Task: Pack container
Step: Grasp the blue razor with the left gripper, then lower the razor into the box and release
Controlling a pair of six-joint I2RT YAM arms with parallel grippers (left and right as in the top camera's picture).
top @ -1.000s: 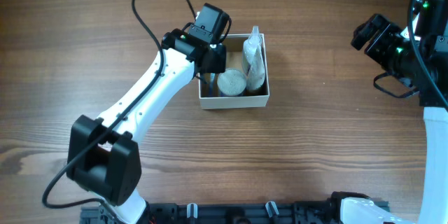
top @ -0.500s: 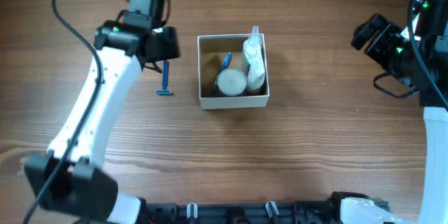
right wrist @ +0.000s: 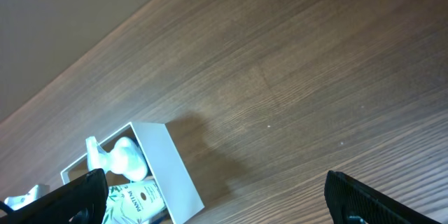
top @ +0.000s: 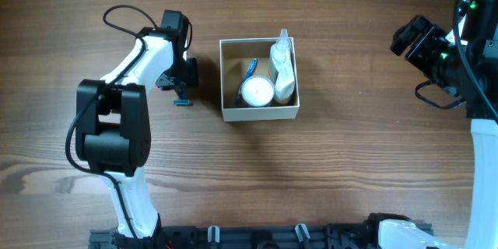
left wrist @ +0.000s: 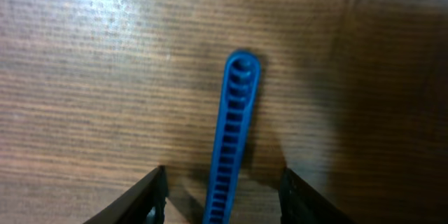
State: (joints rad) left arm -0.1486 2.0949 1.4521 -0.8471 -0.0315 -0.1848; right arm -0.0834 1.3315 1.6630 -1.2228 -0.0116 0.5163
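**Container** (top: 261, 113): sitting mid-table (top: 350, 163), just to the right of the left gripper (top: 184, 85) and not touching it. It is holding a round tub (top: 257, 91) with a white lid, a white bottle (top: 283, 70) along its right wall, and a packed razor (top: 250, 72) leaning at the tub's left.

**Loose razor** (top: 183, 98): blue, lying on the wood directly under the left gripper, left of the container, with its head at the near end.

**Left gripper**: jaws standing apart, one on each side of the loose razor, gripping nothing.

**Views**: the left wrist camera is showing the loose razor's ribbed handle (left wrist: 234, 140) running between the two dark fingers (left wrist: 150, 196), with a gap on both sides. The overhead is hiding this under the gripper body. The right wrist camera is catching only a corner of the container (right wrist: 168, 175) and the white bottle.

**Right gripper** (top: 416, 40): hanging at the far right, well apart from the container, fingers (right wrist: 66, 203) spread wide around bare wood.

**Left arm** (top: 144, 58): folding sharply at the elbow, its forearm reaching far and right and its wrist pointing down.
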